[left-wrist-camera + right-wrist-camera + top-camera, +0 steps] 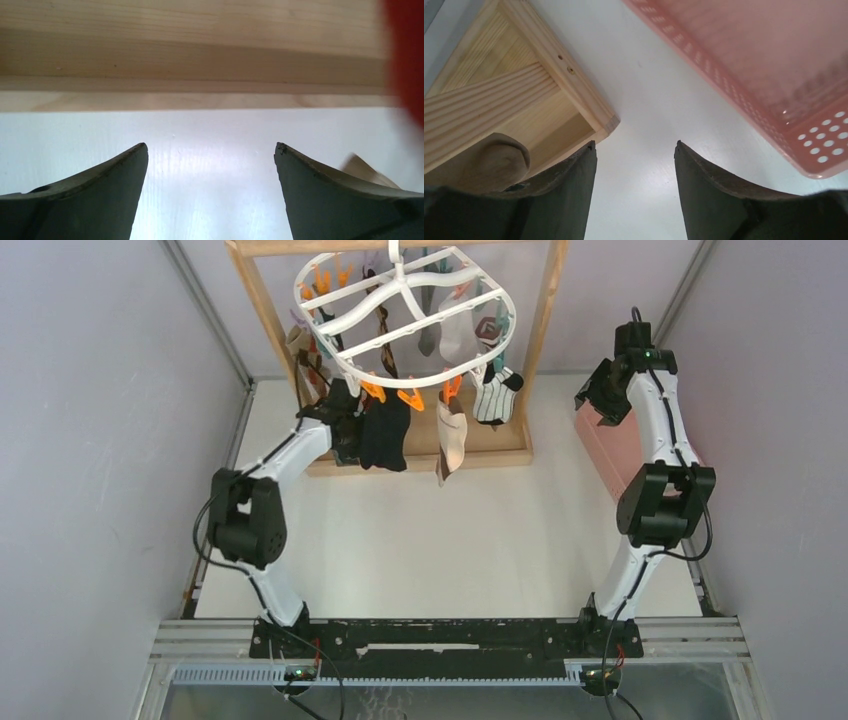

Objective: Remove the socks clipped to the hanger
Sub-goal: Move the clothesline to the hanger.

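Upper centre of the top view: hanger (398, 288) hangs from the wooden frame (545, 330), above the desk (450, 540). The socks (450, 445) dangle from its clips all round the rim: black one (385, 435) lower left, beige one next to it, white black-striped one (492, 395) further right, more behind, partly hidden. None lies on the desk.

Left pincer (210, 147) is spread wide with nothing between its fingers. From above it sits low at the hanger's left side, just beside the black sock. Its wrist view shows only the frame's base bar, bare desk, a red blur at upper right and a brown-beige bit of sock at lower right.

Right pincer (634, 144) is parted about halfway and empty, off at the right of frame over the pink basket (774, 75). A beige lump at lower left of its wrist view can't be identified.

Step, as a judgement: approach for a grab on the left, no sock gripped yet. Next move calls for lining the left fingers around the black sock's body, closing, then pulling down to pop the clip. Risk: hanger swings, or the neighbouring sock gets pinched too.
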Robot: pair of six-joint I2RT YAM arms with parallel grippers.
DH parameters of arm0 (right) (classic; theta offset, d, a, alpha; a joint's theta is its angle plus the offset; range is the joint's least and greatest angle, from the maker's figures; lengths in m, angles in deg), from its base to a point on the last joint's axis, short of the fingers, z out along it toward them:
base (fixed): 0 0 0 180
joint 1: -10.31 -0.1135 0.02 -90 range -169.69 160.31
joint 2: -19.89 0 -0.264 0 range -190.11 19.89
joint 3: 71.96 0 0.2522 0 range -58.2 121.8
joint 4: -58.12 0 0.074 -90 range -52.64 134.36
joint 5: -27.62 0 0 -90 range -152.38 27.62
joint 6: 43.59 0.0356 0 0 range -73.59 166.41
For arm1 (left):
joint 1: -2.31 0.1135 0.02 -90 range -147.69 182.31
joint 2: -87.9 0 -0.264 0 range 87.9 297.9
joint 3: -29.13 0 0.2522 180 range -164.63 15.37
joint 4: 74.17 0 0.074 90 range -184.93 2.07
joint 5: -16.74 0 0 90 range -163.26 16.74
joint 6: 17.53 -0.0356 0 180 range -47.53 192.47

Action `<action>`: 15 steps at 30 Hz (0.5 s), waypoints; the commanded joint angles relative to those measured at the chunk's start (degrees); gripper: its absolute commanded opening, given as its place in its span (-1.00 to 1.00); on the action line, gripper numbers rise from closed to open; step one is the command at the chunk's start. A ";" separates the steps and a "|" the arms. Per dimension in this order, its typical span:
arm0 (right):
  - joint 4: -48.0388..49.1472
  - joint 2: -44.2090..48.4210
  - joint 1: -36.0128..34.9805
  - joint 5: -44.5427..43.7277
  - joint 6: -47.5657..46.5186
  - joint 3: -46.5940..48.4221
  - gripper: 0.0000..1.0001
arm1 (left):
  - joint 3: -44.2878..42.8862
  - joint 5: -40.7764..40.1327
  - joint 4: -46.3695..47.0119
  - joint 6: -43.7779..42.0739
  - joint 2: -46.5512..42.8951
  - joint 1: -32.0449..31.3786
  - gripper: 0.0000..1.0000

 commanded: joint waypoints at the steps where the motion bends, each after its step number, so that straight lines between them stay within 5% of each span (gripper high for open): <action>1: -4.24 -2.60 1.50 -5.08 -2.58 5.40 0.34 | 3.07 2.42 -1.17 2.24 -8.78 -0.38 0.99; 15: -3.00 -8.42 5.18 -7.30 -9.44 7.34 0.43 | 9.47 4.84 -7.27 4.35 -19.21 -1.73 1.00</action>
